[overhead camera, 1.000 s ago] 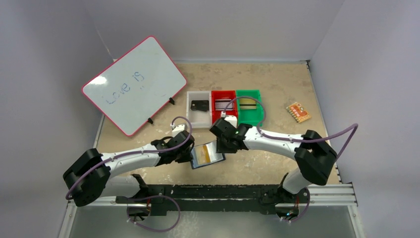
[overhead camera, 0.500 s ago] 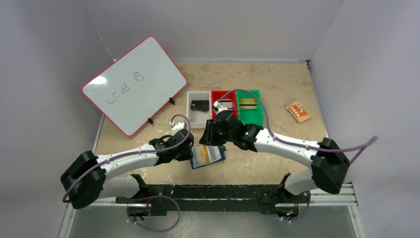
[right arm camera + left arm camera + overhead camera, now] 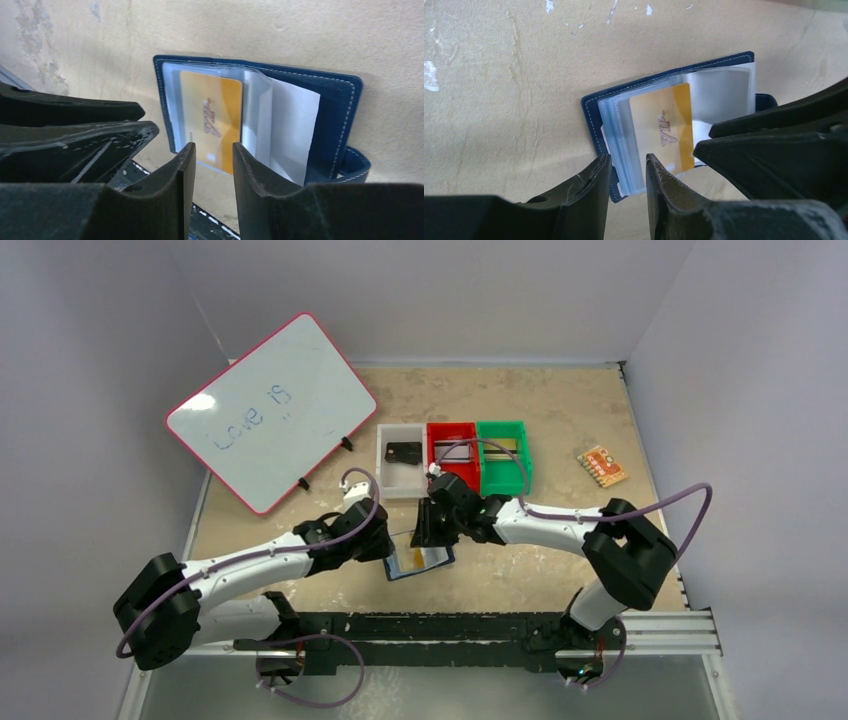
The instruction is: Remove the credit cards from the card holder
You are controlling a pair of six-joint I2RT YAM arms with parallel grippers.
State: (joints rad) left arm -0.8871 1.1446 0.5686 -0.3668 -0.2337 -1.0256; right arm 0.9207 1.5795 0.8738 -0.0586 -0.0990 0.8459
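Shows the card holder (image 3: 418,562) lying open on the table (image 3: 560,410) between both arms, a yellow card (image 3: 212,120) in its clear sleeves (image 3: 619,130), with the left gripper (image 3: 626,160) narrowly parted astride one cover edge and the right gripper (image 3: 214,150) narrowly parted over the card's end, perhaps touching neither

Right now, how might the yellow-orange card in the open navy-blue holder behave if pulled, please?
The yellow-orange plastic card lies flat: probably stiff, light. Its glossy clear sleeve suggests easy sliding; the thin navy-blue card holder may drag along.
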